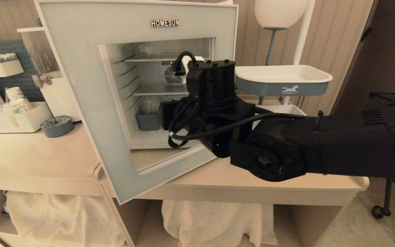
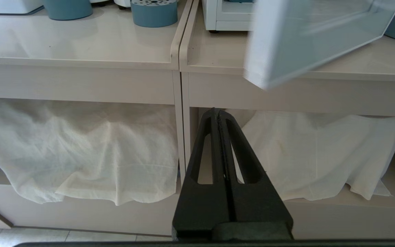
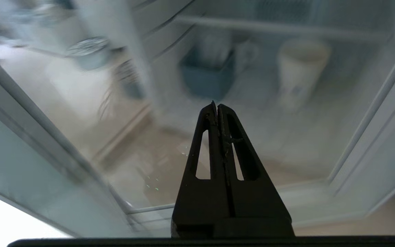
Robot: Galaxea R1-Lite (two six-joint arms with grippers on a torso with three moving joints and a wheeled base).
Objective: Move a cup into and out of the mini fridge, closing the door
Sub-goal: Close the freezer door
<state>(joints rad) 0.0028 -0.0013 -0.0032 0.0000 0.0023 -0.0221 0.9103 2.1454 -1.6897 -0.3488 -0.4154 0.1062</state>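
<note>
The mini fridge (image 1: 142,73) stands on the counter. Its grey-blue door (image 1: 81,68), lettered HOMESUN, is swung out toward me. My right arm (image 1: 214,113) reaches across in front of the door's glass, and its wrist hides the fingers in the head view. In the right wrist view the right gripper (image 3: 217,104) is shut on nothing and points at the glass. Through the glass, a white cup (image 3: 302,68) stands on the fridge floor beside a blue box (image 3: 207,75). My left gripper (image 2: 218,111) is shut and empty, parked low in front of the counter's lower shelf.
Left of the fridge are a rack with stacked cups (image 1: 15,99), a round blue container with a perforated lid (image 1: 57,126) and a white machine (image 1: 57,92). A white-and-blue tray on a stand (image 1: 283,80) is at the right. White cloths (image 1: 214,223) fill the shelves below.
</note>
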